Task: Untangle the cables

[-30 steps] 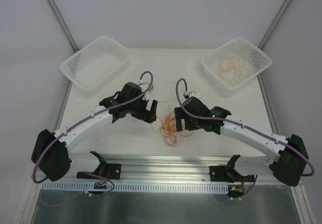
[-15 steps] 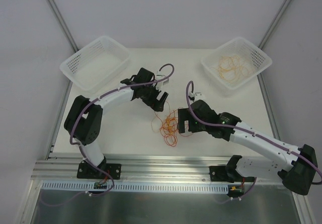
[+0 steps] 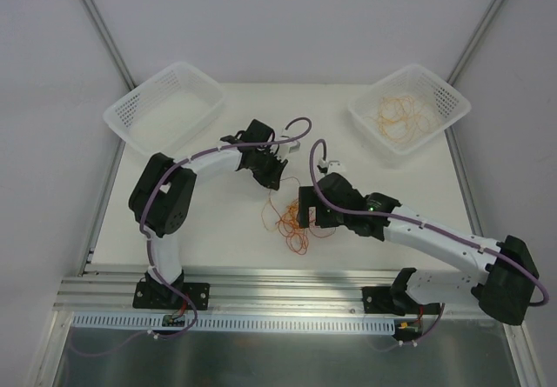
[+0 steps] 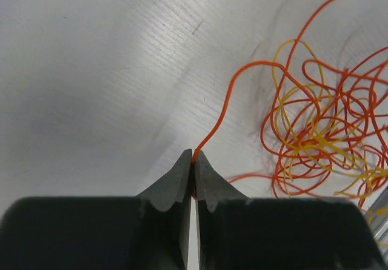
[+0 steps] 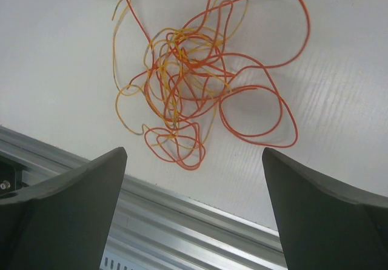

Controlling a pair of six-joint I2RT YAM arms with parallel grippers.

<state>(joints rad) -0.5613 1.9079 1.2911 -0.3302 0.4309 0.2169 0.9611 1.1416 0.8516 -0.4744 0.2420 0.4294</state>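
A white table (image 3: 218, 222) stands in front of me between pale grey walls, with an aluminium rail (image 3: 287, 283) along its near edge. The cables (image 3: 291, 217), a loose knot of hair-thin red-orange and yellow loops, lie on the bare tabletop near its middle, between my two arms. My left claw (image 4: 194, 159) is pressed together at the very tips on one red-orange strand (image 4: 227, 103), which curves away from the tips toward the knot. My right claw (image 5: 194, 158) is spread wide and hangs over the knot, one finger at each lower corner of my wrist view. Two white mesh baskets stand at the far corners: the left basket (image 3: 122, 113), and the right basket (image 3: 448, 100), which holds a few yellow-orange wires (image 3: 400, 113).
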